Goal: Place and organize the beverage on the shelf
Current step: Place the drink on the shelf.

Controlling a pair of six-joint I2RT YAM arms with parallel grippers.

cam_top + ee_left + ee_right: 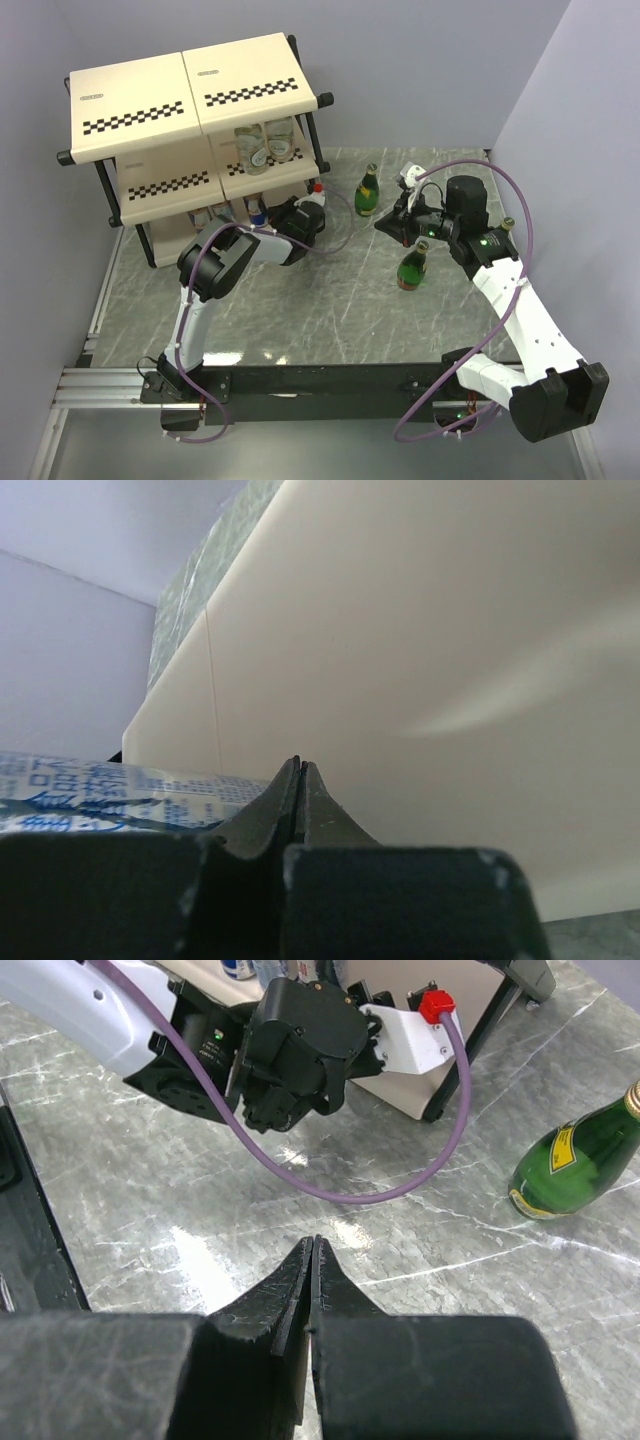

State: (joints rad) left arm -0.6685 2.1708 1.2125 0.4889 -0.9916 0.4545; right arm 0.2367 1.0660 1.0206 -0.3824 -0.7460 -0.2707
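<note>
The shelf (140, 95) stands at the back left. Two short clear bottles (266, 146) sit on its middle tier, and blue-silver cans (214, 215) on the lowest tier. One green bottle (367, 192) stands right of the shelf, and it also shows in the right wrist view as the green bottle (568, 1165). Another green bottle (412, 268) stands mid-table. My left gripper (300, 765) is shut and empty, reaching into the lowest tier (268, 216) beside a can (90, 795) and facing a cream panel (420, 660). My right gripper (313, 1242) hovers shut and empty between the two bottles (384, 226).
A gold cap (508, 222) peeks out behind the right forearm. The left arm's wrist (300, 1050) and purple cable (350, 1195) lie ahead of the right gripper. Grey walls close in at the back and right.
</note>
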